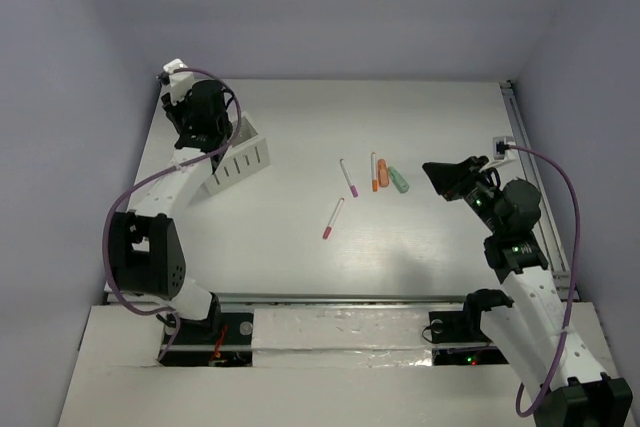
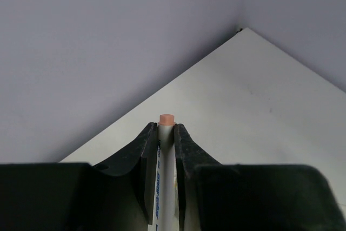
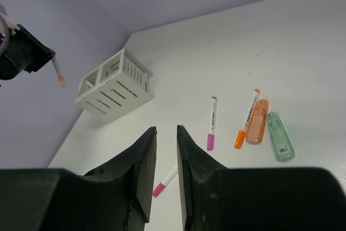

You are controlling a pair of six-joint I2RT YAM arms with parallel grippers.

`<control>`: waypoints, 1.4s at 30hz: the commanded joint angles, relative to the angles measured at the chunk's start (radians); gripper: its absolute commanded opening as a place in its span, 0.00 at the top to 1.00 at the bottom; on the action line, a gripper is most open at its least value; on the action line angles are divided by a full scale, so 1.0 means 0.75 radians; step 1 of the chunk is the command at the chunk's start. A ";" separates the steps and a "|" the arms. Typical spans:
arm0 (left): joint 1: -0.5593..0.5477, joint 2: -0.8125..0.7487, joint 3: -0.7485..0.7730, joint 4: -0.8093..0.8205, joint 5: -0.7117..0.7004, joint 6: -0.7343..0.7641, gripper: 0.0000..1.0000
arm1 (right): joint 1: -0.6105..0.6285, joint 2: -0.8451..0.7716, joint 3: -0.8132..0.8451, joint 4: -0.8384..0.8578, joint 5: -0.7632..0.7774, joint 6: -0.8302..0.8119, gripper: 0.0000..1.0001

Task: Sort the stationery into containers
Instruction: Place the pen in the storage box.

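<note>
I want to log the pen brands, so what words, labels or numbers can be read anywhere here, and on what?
Nothing can be read for certain.
The pen in the left gripper: blue print along its white barrel, too blurred to read.
The loose orange-ended pen: blue print, too small to read.
The magenta-ended pen beside it: faint print, too small to read.
The mint-green marker: a small dark label, too small to read.
</note>
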 commanded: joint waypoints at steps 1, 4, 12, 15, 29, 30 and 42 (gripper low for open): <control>0.012 0.036 -0.030 0.186 -0.096 0.069 1.00 | -0.003 0.010 -0.005 0.086 -0.026 0.003 0.73; 0.012 0.073 -0.047 0.247 -0.118 0.087 1.00 | -0.003 0.006 -0.009 0.083 -0.021 -0.001 0.73; -0.002 0.136 -0.122 0.500 -0.159 0.197 1.00 | -0.003 0.016 -0.009 0.096 -0.030 0.001 0.73; -0.002 0.183 -0.131 0.584 -0.180 0.265 1.00 | -0.003 0.022 -0.013 0.104 -0.030 0.003 0.73; -0.078 0.261 -0.161 0.736 -0.245 0.355 0.91 | -0.003 0.030 -0.017 0.114 -0.038 0.003 0.73; -0.078 0.261 -0.157 0.738 -0.247 0.359 0.89 | -0.003 0.028 -0.019 0.110 -0.036 0.003 0.72; -0.147 0.126 -0.190 0.669 -0.231 0.335 0.51 | -0.003 0.008 -0.011 0.098 -0.036 -0.001 0.73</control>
